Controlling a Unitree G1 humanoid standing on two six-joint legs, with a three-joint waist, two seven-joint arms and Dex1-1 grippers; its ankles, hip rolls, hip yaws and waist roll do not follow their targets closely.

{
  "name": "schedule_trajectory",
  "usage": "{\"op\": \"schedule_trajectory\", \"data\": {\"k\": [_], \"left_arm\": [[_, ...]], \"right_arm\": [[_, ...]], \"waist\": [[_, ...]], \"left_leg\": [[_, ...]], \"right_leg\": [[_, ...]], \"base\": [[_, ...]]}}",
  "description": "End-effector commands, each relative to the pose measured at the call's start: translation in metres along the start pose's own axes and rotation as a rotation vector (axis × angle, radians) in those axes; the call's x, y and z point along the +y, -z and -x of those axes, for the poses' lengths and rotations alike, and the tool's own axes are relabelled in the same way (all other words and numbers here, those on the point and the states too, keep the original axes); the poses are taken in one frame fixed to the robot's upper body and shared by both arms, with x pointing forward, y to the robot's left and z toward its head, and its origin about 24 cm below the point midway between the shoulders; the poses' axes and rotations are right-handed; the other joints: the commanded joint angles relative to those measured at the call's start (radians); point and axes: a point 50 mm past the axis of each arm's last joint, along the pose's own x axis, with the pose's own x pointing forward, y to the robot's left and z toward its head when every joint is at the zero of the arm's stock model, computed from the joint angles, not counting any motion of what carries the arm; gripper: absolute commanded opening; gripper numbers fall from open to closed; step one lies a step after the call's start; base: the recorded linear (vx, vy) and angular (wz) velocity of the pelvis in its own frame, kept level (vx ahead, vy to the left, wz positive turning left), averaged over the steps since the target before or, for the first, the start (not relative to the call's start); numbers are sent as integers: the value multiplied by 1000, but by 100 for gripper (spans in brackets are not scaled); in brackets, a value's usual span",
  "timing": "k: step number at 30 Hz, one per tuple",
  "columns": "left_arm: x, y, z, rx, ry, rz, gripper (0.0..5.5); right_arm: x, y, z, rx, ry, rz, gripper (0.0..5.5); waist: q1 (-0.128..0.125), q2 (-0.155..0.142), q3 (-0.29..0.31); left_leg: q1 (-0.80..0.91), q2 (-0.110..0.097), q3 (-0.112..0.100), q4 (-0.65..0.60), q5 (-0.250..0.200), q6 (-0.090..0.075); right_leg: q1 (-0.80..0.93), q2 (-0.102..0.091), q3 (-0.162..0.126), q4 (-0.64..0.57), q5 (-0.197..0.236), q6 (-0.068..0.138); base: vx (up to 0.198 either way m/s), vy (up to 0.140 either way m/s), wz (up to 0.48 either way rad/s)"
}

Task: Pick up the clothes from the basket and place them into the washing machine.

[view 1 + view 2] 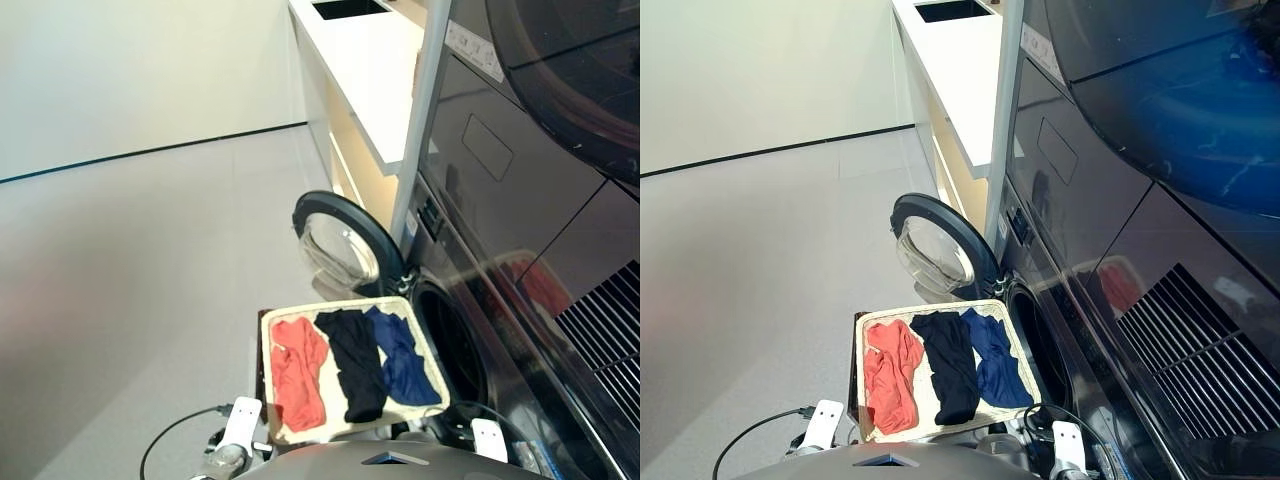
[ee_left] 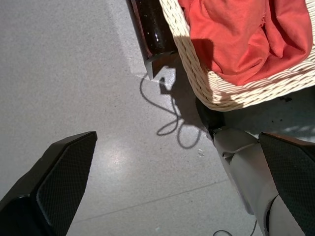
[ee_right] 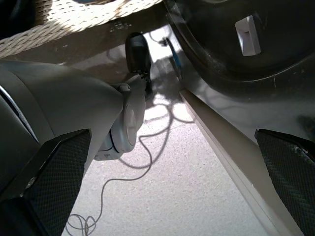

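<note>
A: Start at the jaws. What are they doing?

B: Both sets stand wide apart and hold nothing. The left gripper (image 2: 172, 191) hangs low beside the near left corner of the basket (image 2: 231, 93), over the grey floor (image 2: 74, 73). The right gripper (image 3: 172, 191) is down by the base of the washing machine (image 3: 231, 44), with a loose cable (image 3: 142, 162) trailing on the floor under it.

A: And the clothes?

B: All three lie in the wicker basket (image 1: 275, 325), side by side and fairly flat: the orange-red garment (image 1: 299, 371) on the left, the black garment (image 1: 354, 363) in the middle, the dark blue garment (image 1: 404, 360) on the right, nearest the drum hole (image 1: 455, 345). The black one touches the blue along one edge. The round door (image 1: 342, 240) stands swung open beyond the basket.

A: How would you expect them to handle?

B: Light, limp and not fragile, I judge. They will drape and trail from any pinch, and a thin flat layer may slip out if the fingers catch only one edge. None looks slippery.

A: Where to take hold, then?

B: At a bunched fold. The orange-red one (image 2: 236, 34) shows raised creases near the basket's left rim, close to the left gripper, so a pinch across such a ridge should gather enough cloth. For the blue one, the crumpled middle looks the better bite. Pressing too deep risks catching the weave.
</note>
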Motion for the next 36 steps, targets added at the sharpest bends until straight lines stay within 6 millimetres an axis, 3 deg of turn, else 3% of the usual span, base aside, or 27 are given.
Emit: {"op": "schedule_trajectory", "data": {"k": [1,11,14,22,26,29,33,36], "left_arm": [[20,-19,-2,-29,-20,-65,550],[21,-16,-2,-22,-63,24,550],[22,-25,-3,-68,-94,49,550],[21,-45,-4,-141,-106,90,550],[16,-66,-4,-228,-92,101,550],[8,-99,0,-372,-61,113,550],[2,-152,16,-595,-20,141,550],[-2,-175,24,-675,5,135,550]], "right_arm": [[-7,-24,-4,-4,10,150,550],[-3,-35,-5,-52,14,221,550],[0,-43,-5,-103,23,246,550],[-1,-41,-5,-95,36,258,550],[0,-49,-5,-130,39,260,550],[8,-68,-4,-226,28,267,550],[21,-122,7,-459,5,315,550],[30,-146,16,-570,-32,290,550]], "waist": [[33,-58,40],[39,-59,47],[37,-58,52],[31,-57,58],[27,-56,70],[25,-55,95],[21,-61,168],[18,-65,195]], "left_leg": [[27,29,59,4,2,-52],[23,28,58,4,6,-50],[23,28,57,4,7,-50],[28,31,54,4,7,-51],[38,37,49,4,10,-48],[31,38,51,4,18,-44],[-66,53,30,74,35,-45],[-131,53,16,130,26,-44]], "right_leg": [[35,-78,-41,6,5,73],[34,-77,-40,6,7,71],[34,-77,-39,6,7,71],[44,-73,-40,6,4,68],[46,-63,-34,16,-8,61],[19,-61,-24,47,-16,59],[-82,-54,6,117,-24,49],[-132,-53,14,149,-26,48]], "base": [[0,0,0],[0,0,0],[0,0,0],[0,0,0],[0,0,0],[-50,1,-11],[-191,-24,-23],[-121,-25,60]]}}
